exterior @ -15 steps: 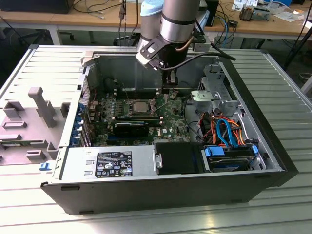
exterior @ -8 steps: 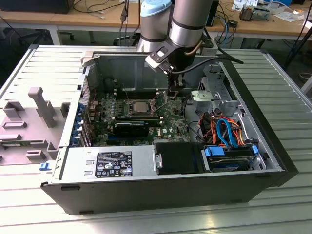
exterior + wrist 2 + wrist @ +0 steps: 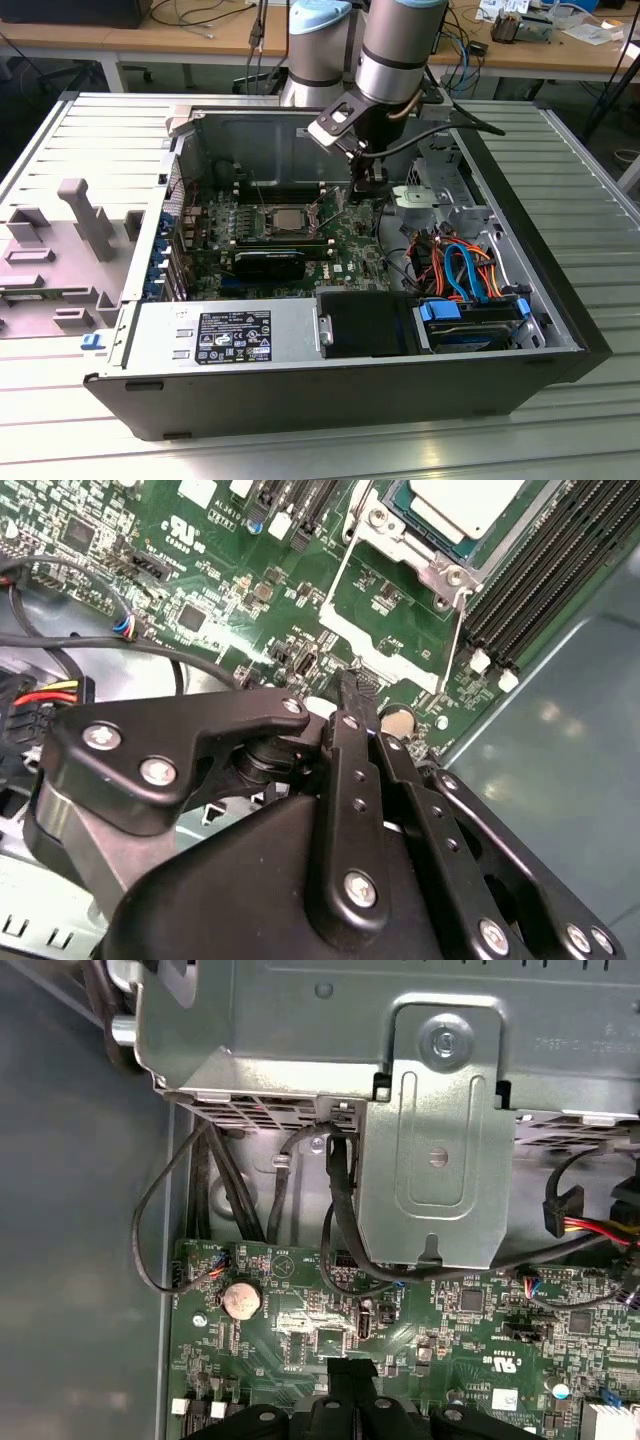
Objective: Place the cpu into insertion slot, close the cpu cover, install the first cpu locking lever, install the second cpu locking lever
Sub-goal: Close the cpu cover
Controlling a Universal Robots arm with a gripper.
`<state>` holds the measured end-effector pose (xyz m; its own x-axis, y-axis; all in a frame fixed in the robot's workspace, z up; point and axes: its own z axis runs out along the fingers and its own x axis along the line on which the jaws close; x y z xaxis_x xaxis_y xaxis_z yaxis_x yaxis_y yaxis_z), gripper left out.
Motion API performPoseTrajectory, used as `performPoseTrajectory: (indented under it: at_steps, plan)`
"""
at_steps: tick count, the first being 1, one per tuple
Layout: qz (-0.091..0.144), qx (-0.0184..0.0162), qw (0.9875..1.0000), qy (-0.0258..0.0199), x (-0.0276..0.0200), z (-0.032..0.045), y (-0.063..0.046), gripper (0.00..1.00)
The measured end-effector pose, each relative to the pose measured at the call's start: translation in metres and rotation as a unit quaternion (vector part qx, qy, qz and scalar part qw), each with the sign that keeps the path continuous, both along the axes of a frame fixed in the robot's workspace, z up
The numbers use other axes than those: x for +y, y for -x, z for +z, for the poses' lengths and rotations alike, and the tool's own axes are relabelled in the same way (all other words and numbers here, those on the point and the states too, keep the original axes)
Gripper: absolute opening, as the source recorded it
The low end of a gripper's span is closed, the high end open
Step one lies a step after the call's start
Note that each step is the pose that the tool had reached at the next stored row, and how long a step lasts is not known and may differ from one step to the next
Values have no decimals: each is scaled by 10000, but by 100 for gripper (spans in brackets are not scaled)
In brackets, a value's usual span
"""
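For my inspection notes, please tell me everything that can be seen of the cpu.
The cpu is a small flat square chip with a dull silver-grey metal top. It lies flat in the insertion slot on the green circuit board, inside the open case. A silver metal frame borders its edges. The gripper hangs apart from it, toward the exterior view's right, not touching it.

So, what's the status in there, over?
Jaws shut, gripper down at the board. The cpu seated in the insertion slot, apart from the gripper. Open cpu cover stands between them.
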<state>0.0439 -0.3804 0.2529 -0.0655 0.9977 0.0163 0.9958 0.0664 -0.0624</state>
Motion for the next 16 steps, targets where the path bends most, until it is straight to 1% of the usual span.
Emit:
performPoseTrajectory:
  at_steps: [1, 2, 3, 4, 9, 16]
  plan:
    - [-1, 0, 10000, -18, 7, -10, 0, 11]
    - [-2, 0, 10000, -64, 13, -20, 7, 11]
    - [-1, 0, 10000, -91, 14, -23, 25, 11]
    - [-1, 0, 9999, -101, 13, -24, 46, 11]
    - [0, 0, 9999, -102, 12, -24, 82, 11]
    - [-1, 0, 9999, -102, 11, -24, 99, 11]
